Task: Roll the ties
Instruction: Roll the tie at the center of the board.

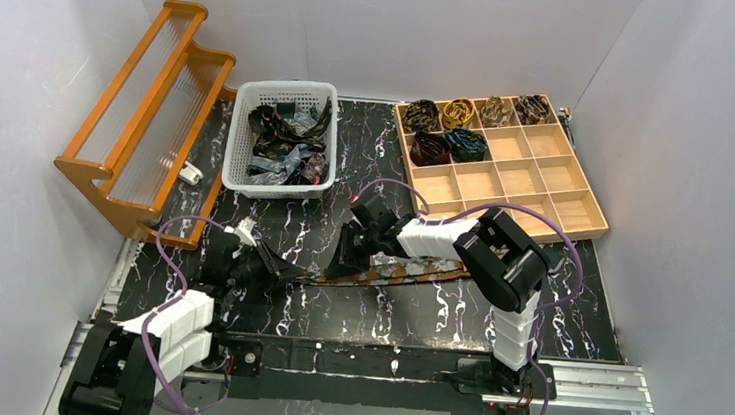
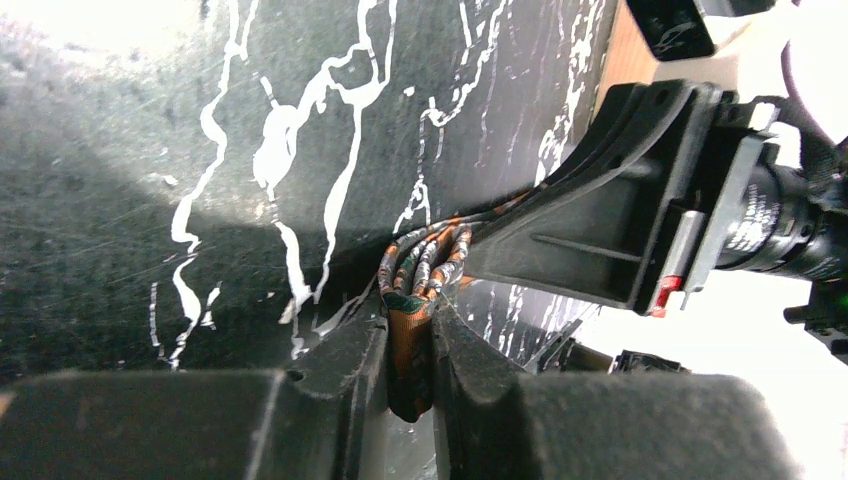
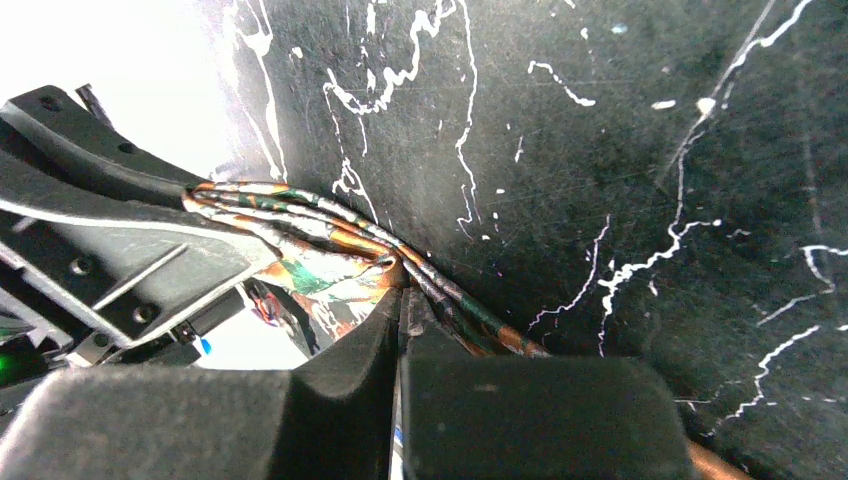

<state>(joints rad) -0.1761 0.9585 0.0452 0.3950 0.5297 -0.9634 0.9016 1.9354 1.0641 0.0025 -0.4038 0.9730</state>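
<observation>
Rust-brown tie (image 1: 408, 269): one strip, laid on marbled table (image 1: 535, 313); is pinched by left gripper (image 2: 410, 325) and clamped by right gripper (image 3: 400, 295).

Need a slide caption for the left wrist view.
Left end effector pinches the orange patterned tie just above the black marbled table.

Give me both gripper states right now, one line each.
Left gripper: closed, pinching one end of the rust-brown tie.
Right gripper: closed, gripping the same tie further along.
</observation>
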